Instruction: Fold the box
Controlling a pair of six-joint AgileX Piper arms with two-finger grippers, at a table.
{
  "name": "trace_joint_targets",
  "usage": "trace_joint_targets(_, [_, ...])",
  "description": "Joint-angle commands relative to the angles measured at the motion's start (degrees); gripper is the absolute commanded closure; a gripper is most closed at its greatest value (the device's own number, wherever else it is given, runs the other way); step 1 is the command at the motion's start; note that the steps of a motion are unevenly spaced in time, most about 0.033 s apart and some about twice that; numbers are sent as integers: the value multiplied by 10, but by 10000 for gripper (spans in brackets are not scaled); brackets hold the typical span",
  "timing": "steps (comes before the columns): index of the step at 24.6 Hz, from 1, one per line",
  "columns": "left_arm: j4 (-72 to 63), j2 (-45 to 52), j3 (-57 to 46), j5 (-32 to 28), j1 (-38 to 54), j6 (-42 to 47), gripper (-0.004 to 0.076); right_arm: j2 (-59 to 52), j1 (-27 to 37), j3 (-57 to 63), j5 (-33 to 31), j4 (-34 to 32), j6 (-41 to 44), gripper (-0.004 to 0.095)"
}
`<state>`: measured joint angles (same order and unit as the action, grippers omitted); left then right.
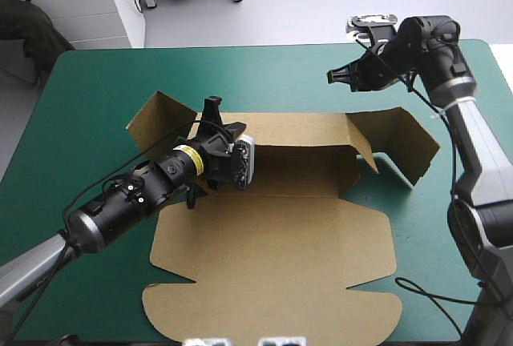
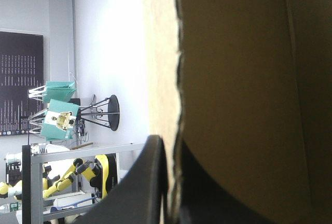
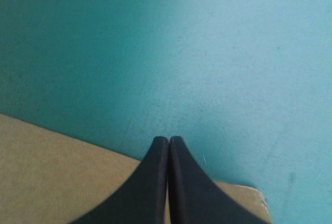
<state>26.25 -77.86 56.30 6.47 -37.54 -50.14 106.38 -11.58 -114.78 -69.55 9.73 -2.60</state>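
On the teal-green table (image 1: pixel 96 82) sits one brown box (image 1: pixel 272 242), mid-table, with its near panel flat and its back wall raised. Two grippers: the left gripper (image 1: pixel 216 118) is pinched onto that wall's left end. The right gripper (image 1: pixel 333 78) is closed tight and empty above the box's far right flap.

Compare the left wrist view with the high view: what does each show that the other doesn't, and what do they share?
Only the left wrist view: the board's ragged cut edge close up, running between the left end effector's black fingers. Only the high view: the whole brown box, its large panel lying flat toward the near edge, and the right end effector over the table's far right side. Both: the left end effector shut on the box's wall.
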Motion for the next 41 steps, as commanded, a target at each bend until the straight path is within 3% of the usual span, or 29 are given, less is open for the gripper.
trace_joint_targets(1, [-5,17,14,30,0,14,731,16,-1,-64,-20,17,20,926])
trace_joint_targets(7, [15,17,14,55,0,18,731,25,-1,-52,-20,-19,26,926])
trace_joint_targets(15, [15,17,14,56,0,18,731,12,-1,12,-21,-20,26,926])
trace_joint_targets(25, [15,17,14,56,0,18,731,-81,-1,123,-21,-36,-3,926])
trace_joint_targets(31, [15,17,14,61,0,18,731,-123,0,206,-21,33,-49,927])
trace_joint_targets(36, [15,17,14,63,0,72,731,-130,41,214,-21,2,-57,927])
trace_joint_targets(41, [51,17,22,69,0,133,731,-130,77,214,-21,48,-72,927])
